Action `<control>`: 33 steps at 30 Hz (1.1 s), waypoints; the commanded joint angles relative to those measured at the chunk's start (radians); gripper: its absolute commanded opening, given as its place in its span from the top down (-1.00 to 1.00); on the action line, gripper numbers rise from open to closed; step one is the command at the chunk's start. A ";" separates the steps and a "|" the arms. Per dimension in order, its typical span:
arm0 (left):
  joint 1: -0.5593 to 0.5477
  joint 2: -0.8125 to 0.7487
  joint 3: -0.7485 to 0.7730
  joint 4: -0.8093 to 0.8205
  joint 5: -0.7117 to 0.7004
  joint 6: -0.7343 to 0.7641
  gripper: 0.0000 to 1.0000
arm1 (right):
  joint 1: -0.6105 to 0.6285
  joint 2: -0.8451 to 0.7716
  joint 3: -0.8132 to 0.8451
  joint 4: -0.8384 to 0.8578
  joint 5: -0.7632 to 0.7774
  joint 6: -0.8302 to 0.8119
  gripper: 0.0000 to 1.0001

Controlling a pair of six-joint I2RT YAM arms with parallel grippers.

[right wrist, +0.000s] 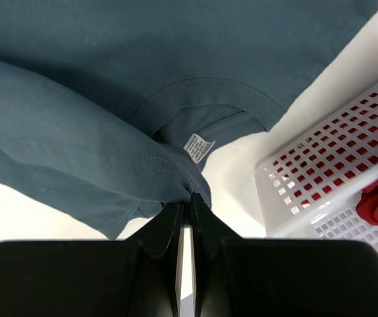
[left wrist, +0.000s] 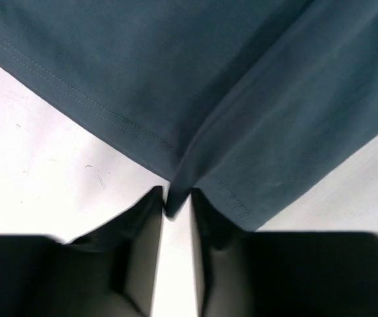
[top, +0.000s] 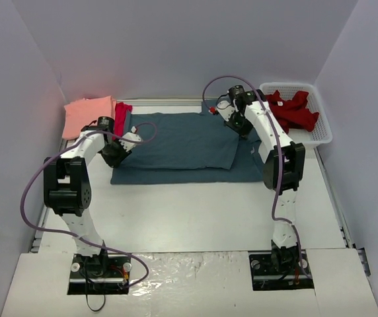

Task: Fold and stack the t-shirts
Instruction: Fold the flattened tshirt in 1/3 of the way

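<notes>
pinching the large slate-blue cloth t-shirt beside its collar, the right gripper has jaws pressed together on cloth; the left gripper straddles its hem fold, jaws barely parted, grip unclear. best to lay both folds flat and square. beyond its left end lie the salmon-pink t-shirt and crimson t-shirt; beyond its right, the dark red t-shirt in a white lattice plastic basket.

White-and-black left arm and right arm, each with a looping purple cable and black tapered fingers.
</notes>
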 commanded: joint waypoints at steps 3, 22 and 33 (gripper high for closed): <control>-0.001 0.003 0.022 0.049 -0.044 -0.031 0.33 | -0.008 0.055 0.035 -0.009 0.030 0.003 0.99; 0.059 -0.392 -0.229 0.173 0.014 -0.238 -0.43 | 0.010 -0.126 -0.271 0.236 0.018 0.098 -0.61; 0.071 -0.532 -0.449 0.210 0.150 -0.329 -0.44 | 0.065 -0.292 -0.524 0.259 -0.122 0.047 0.41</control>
